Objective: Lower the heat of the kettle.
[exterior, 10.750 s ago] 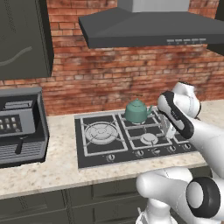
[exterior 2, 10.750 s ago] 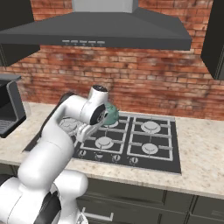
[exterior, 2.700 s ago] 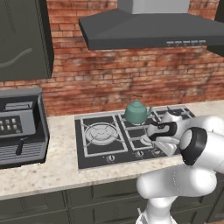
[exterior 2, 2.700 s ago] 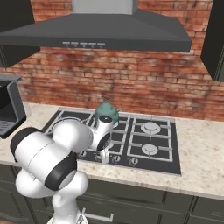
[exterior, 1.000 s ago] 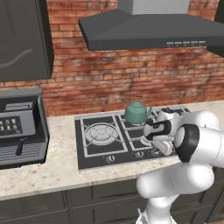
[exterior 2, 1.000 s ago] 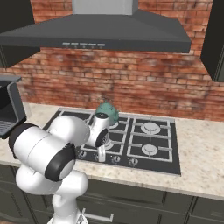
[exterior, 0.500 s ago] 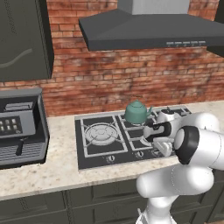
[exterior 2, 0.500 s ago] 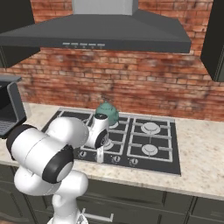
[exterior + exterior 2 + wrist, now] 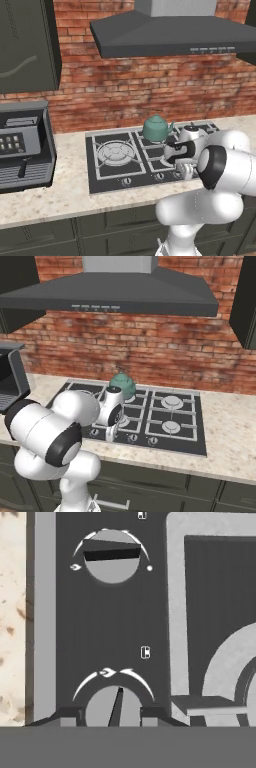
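Two fingers (image 9: pixel 112 714) are closed on a knob (image 9: pixel 116 708) at the stove's (image 9: pixel 112 172) front edge; the kettle (image 9: pixel 157 128) stands well behind them, on a rear burner.

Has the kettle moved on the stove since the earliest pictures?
No. The kettle sits on the same rear burner of the stove, at the same spot against the grates, in both base views.
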Controlling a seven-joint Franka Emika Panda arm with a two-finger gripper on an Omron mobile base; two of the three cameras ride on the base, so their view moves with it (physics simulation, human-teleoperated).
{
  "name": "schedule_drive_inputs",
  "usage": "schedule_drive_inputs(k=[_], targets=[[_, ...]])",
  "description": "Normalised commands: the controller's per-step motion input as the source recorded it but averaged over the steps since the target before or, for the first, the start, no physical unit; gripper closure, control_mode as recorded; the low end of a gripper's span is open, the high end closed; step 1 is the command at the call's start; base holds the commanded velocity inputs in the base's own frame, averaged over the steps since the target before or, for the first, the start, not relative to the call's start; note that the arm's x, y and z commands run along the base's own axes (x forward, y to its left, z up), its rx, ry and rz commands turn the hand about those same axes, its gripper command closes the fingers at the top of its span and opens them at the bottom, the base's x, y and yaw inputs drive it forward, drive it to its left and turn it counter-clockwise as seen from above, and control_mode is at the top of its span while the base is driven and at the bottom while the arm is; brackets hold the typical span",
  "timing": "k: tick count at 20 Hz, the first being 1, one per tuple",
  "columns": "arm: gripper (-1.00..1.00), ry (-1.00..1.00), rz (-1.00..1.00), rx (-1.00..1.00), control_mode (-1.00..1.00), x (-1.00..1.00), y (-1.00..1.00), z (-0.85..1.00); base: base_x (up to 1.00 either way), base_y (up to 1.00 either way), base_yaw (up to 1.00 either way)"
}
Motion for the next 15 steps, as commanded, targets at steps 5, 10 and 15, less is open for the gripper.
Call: schedule_drive_inputs(k=[5,10,15], targets=[[1.0,0.01,-0.29,0.0,-1.0,0.0,0.0,0.0,0.0,0.0,0.0],[1.0,0.03,-0.28,0.02,-1.0,0.0,0.0,0.0,0.0,0.0,0.0],[1.0,0.04,-0.28,0.03,-1.0,0.0,0.0,0.0,0.0,0.0,0.0]])
